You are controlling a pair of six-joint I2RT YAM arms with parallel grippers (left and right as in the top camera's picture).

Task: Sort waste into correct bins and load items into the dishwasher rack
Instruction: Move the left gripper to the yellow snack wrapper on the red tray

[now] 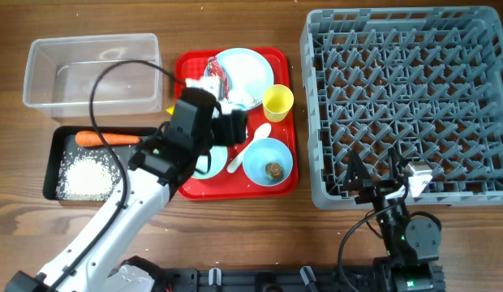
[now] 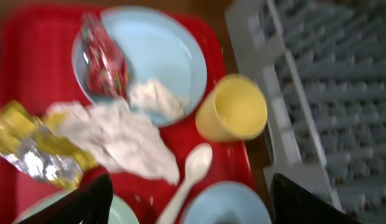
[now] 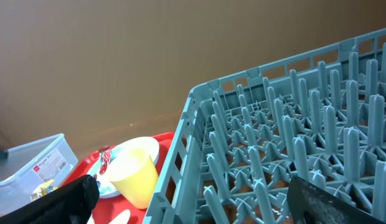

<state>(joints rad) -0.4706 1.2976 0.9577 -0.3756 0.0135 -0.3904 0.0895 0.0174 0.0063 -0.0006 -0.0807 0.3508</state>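
My left end effector (image 2: pixel 192 183) hangs over the red tray (image 1: pixel 285 185) with its fingers (image 2: pixel 87 202) spread wide and nothing between them. In that wrist view I see the white spoon (image 2: pixel 192 171) and a crumpled tissue (image 2: pixel 127 140) just below it. The tissue spills from the light-blue plate (image 2: pixel 165 53) onto the tray. A red wrapper (image 2: pixel 104 59) lies on the plate, and a yellow and silver wrapper (image 2: pixel 31 149) sits on the tray beside the tissue.

The yellow cup (image 1: pixel 277 102) stands upright at the tray edge nearest the rack (image 1: pixel 406 97). The blue bowl (image 1: pixel 268 160) holds a small brown lump (image 1: pixel 274 169). The green bowl (image 1: pixel 217 156) is mostly hidden under my left arm.

On the desk (image 1: pixel 260 227) to the left, the black tray (image 1: pixel 49 166) holds the rice (image 1: pixel 88 177), with the carrot (image 1: pixel 105 139) along its far side. The clear tub (image 1: pixel 31 81) stands just behind it.

My right end effector (image 3: pixel 190 186) hovers at the rack's near side, fingers wide apart, gripping nothing.
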